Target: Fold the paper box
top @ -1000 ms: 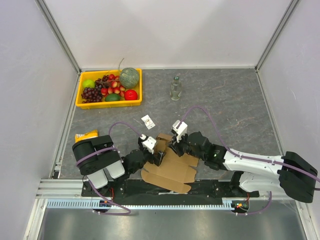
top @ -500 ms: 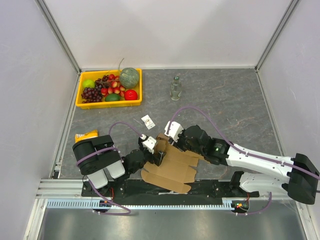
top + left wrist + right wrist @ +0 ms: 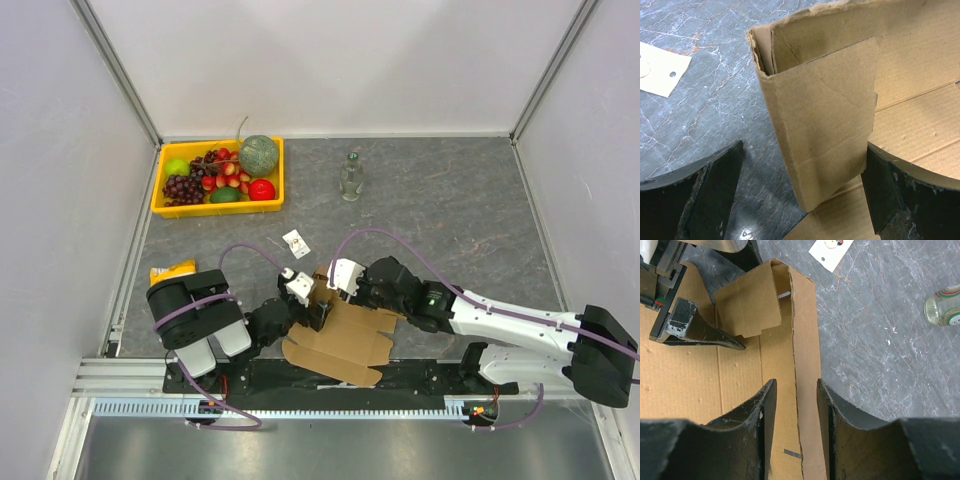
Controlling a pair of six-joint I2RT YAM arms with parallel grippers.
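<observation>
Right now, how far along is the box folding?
Early. Done: one side wall of the paper box stands up, its end flap turned in at the corner. In hand: the right gripper straddles that wall; the left gripper, open, brackets the flap. Left: the rest of the sheet lies flat, near flaps unfolded.

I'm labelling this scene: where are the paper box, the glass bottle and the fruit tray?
paper box (image 3: 345, 340), top view, flat base panel.
glass bottle (image 3: 350, 178), top view, its body.
fruit tray (image 3: 156, 185), top view, left rim.
</observation>
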